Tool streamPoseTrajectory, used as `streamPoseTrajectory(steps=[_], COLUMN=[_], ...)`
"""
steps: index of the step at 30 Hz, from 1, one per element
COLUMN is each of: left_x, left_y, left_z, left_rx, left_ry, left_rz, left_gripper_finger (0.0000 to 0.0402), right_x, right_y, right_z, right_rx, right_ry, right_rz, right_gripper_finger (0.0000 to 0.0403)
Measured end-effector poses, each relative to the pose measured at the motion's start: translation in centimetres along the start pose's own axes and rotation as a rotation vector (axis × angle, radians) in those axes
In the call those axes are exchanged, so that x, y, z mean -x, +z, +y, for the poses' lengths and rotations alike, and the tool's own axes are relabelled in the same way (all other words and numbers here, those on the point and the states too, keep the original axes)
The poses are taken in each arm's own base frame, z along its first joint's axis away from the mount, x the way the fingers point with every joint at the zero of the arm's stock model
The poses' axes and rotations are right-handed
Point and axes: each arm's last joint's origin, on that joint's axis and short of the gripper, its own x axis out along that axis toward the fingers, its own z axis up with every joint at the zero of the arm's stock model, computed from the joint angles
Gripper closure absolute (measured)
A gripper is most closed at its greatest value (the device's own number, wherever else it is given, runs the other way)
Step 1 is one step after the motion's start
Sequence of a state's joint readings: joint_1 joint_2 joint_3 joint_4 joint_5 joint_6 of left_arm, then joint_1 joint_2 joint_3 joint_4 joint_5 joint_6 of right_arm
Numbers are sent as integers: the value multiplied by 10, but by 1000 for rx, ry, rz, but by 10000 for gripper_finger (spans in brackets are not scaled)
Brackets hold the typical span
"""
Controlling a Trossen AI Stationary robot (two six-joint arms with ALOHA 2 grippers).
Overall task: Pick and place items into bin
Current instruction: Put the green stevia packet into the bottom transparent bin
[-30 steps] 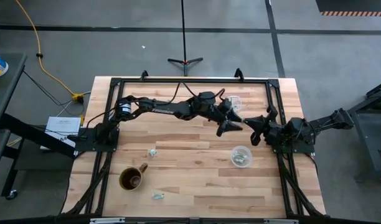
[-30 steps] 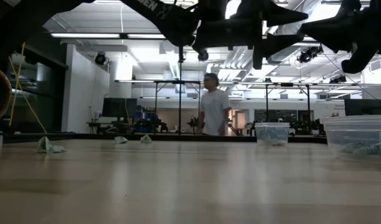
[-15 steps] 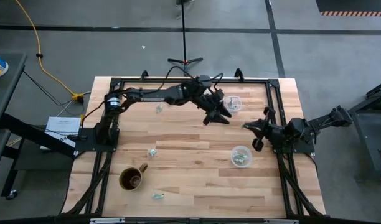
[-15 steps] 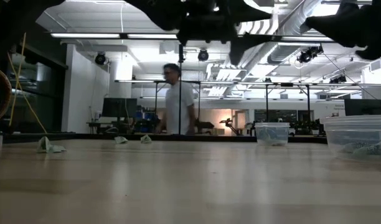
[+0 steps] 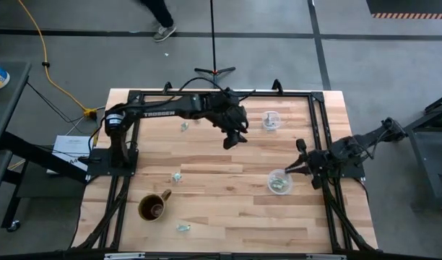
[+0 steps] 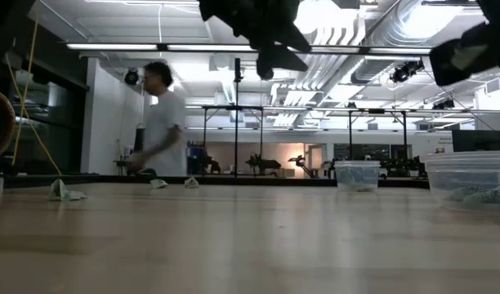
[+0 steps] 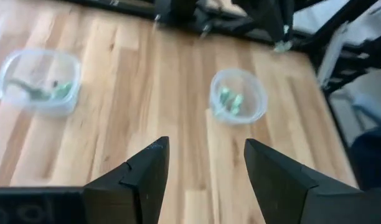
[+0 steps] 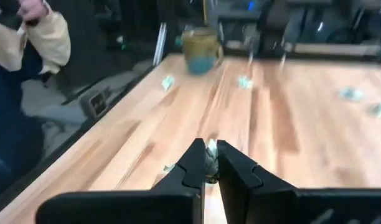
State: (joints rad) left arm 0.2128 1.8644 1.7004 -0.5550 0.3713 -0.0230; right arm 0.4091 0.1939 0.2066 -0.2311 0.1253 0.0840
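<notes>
Small pale green-silver items lie on the wooden table [image 5: 228, 209]: one near the far left [image 5: 185, 126], one mid-left [image 5: 176, 176], one by the near edge [image 5: 183, 227]. My right gripper [image 5: 294, 164] hangs beside the nearer clear bin [image 5: 280, 182] and is shut on one item [image 8: 211, 149]. My left gripper [image 5: 234, 137] is open and empty, high over the table's far middle, left of the farther bin [image 5: 271, 120]. Both bins [image 7: 38, 81] [image 7: 238, 102] hold green bits. My right gripper pinches a tiny pale item [image 8: 211, 149] between its two fingertips [image 8: 195, 160]. Only a sliver of it shows in the narrow gap. The item is lifted clear of the table.
A brown mug [image 5: 154, 207] stands near the table's near left corner. A black frame [image 5: 206, 94] runs along the table's edges. A person's sleeve and hand [image 8: 35, 34] show beyond the table's edge in the right wrist view; another person [image 6: 160, 122] walks in the room behind.
My left gripper has drawn away from my right gripper, moving toward the table's left along the far side. My right gripper has moved a little toward the near edge, closer to the nearer bin. The person in the room behind has walked to the left.
</notes>
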Motion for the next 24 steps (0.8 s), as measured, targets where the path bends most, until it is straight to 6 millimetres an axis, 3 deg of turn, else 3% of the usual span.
streamPoseTrajectory(steps=[6, 15, 21, 24], left_x=[5, 12, 18, 23], left_y=[-5, -11, -18, -25], left_z=[-21, -35, -36, -33], left_rx=[-17, -5, 18, 30], left_ry=[124, 159, 217, 355], left_rz=[71, 128, 204, 278], left_gripper_finger=[161, 163, 163, 163], right_x=[-6, -20, -24, -23], right_y=[-6, -13, -4, 2], right_z=[1, 2, -2, -5], right_rx=[-64, -88, -68, 3], right_ry=[-15, -43, -180, -292], right_rz=[86, 196, 83, 28], right_gripper_finger=[367, 276, 233, 226])
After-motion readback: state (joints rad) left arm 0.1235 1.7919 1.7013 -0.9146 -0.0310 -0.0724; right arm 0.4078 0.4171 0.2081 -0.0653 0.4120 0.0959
